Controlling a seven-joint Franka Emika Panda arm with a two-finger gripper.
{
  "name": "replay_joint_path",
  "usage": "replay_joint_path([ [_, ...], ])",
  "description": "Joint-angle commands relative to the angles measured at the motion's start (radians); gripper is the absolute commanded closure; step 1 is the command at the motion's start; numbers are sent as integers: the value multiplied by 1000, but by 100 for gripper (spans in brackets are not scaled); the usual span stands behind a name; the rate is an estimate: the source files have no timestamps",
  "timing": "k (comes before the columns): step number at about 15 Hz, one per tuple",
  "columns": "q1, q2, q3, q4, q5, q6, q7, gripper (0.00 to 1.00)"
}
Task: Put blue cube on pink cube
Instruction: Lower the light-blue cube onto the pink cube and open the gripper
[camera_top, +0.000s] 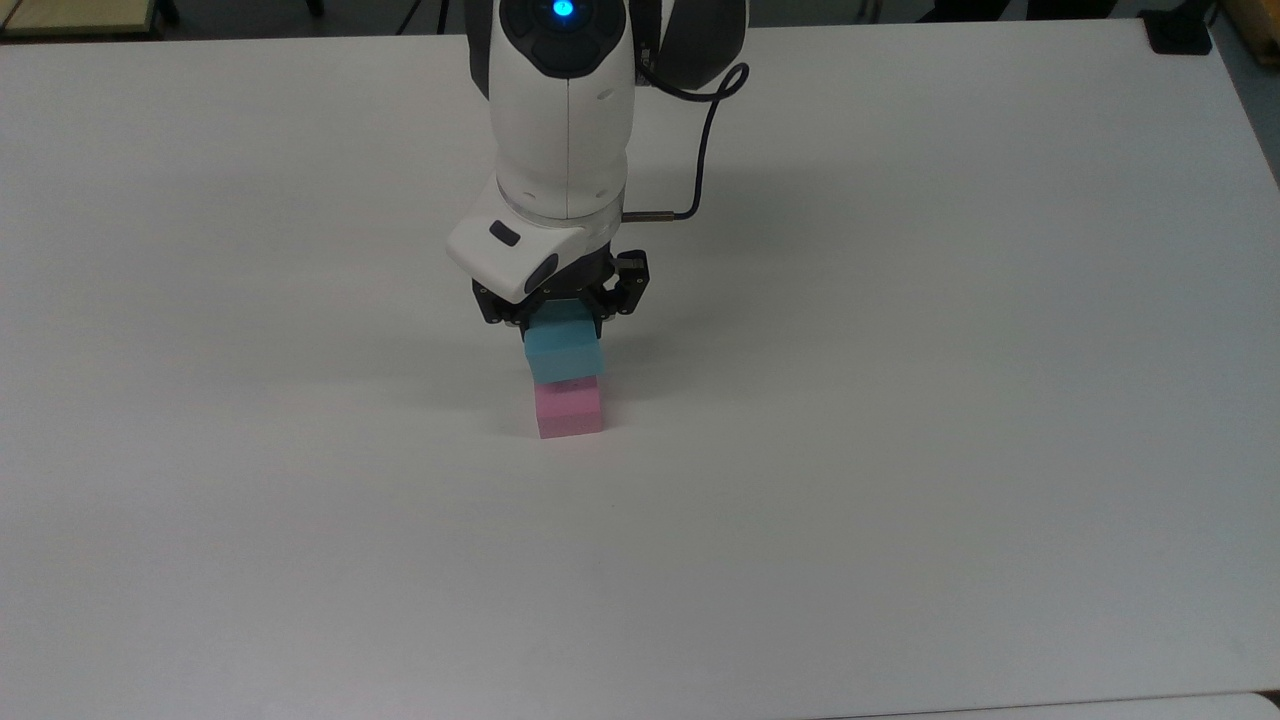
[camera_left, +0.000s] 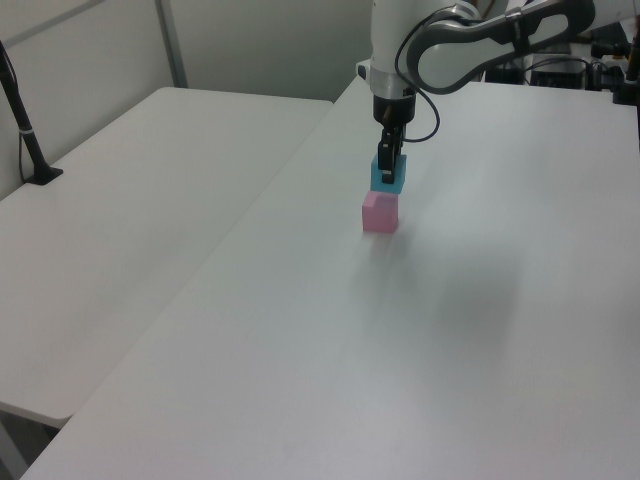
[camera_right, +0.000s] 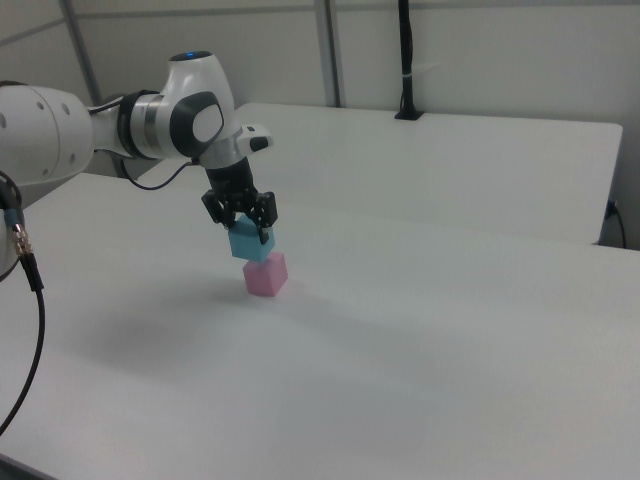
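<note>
The pink cube (camera_top: 569, 410) (camera_left: 379, 213) (camera_right: 266, 274) stands on the white table (camera_top: 900, 400). Directly over it is the blue cube (camera_top: 563, 352) (camera_left: 386, 176) (camera_right: 248, 242), with my gripper (camera_top: 562, 325) (camera_left: 390, 165) (camera_right: 243, 227) shut on its sides from above. In the right view the blue cube sits slightly turned and its underside is at or just above the pink cube's top; I cannot tell whether they touch. In the top view the blue cube's top shows between the black fingers.
A black cable (camera_top: 700, 150) loops off the wrist. A second white table (camera_left: 130, 200) adjoins on the left view's left, with a black post (camera_left: 25, 130) on it. A black clamp (camera_top: 1178, 30) sits at the top view's far right corner.
</note>
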Motion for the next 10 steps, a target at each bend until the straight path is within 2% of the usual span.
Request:
replay_joint_path([
  [1,18,25,-14,26,-28,41,46,74],
  [8,24,60,-14,29,-66,44,58,72],
  [9,24,60,-14,27,-78,44,59,51],
  [10,25,60,-14,26,-87,44,59,1],
])
